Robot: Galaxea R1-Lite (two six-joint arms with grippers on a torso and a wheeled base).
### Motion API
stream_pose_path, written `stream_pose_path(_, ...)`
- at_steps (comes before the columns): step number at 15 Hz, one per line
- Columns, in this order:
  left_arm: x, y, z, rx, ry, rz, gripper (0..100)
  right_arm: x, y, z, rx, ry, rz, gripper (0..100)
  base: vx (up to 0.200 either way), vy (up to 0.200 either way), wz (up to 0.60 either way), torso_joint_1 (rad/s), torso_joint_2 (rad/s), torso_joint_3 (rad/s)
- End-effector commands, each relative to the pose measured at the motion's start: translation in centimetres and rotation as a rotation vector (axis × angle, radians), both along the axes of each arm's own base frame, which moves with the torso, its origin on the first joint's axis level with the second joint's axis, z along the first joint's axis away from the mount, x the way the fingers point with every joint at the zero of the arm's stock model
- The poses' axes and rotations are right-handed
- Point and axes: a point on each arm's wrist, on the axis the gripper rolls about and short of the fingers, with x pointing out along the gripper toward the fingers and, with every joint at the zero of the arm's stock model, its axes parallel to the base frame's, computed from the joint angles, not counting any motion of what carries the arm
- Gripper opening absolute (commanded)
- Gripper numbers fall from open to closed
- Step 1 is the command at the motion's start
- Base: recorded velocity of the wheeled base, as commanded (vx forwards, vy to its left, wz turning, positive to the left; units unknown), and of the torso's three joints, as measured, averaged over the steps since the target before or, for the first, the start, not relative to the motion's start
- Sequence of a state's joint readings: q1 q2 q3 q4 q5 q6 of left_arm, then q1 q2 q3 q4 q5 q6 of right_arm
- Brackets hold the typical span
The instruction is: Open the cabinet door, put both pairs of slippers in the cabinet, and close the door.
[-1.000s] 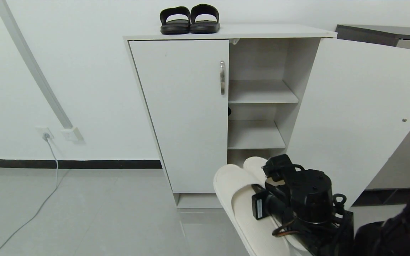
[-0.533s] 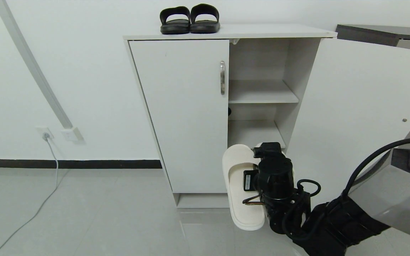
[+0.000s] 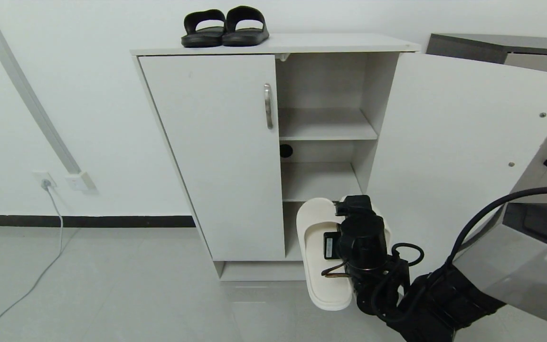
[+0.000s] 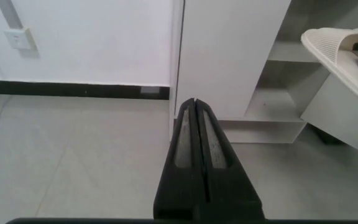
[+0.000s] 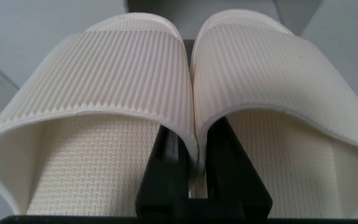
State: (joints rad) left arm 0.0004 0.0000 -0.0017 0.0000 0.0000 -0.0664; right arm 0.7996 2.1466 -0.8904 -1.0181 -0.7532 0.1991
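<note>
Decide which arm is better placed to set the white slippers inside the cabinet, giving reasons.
Right: the right gripper holds the white slippers before the open compartment; the left gripper is shut and empty.

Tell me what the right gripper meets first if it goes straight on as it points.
Probably the white cabinet's open bottom compartment: the right gripper, shut on the cream ribbed slippers, points into it. Their toes may graze the lower shelf edge first; depth is unclear.
</note>
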Motion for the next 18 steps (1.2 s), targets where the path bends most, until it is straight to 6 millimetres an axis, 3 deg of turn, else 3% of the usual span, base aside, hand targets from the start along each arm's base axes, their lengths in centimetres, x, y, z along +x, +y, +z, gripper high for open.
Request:
stream_pose_path(1,0.0,0.0,0.0,-0.003,0.002,0.003,0,0.7,-0.5,-1.3,-0.027,0.026,-0.022,0,0.000,0.000,0.00,0.000,0.00,0.000)
stream_pose_path(6,0.0,0.0,0.0,-0.010,0.002,0.006,0,2.1,0.4,-3.4,-0.045,0.045,-0.017,0,0.000,0.000,0.00,0.000,0.00,0.000)
stream_pose_path(10,0.0,0.0,0.0,-0.010,0.002,0.006,0,2.1,1.5,-3.7,-0.045,0.042,0.050,0,0.000,0.000,0.00,0.000,0.00,0.000)
stream_pose_path(18,0.0,0.0,0.0,-0.009,0.002,0.004,0,4.3,2.5,-4.6,-0.062,0.020,0.040,0,0.000,0.000,0.00,0.001,0.00,-0.026)
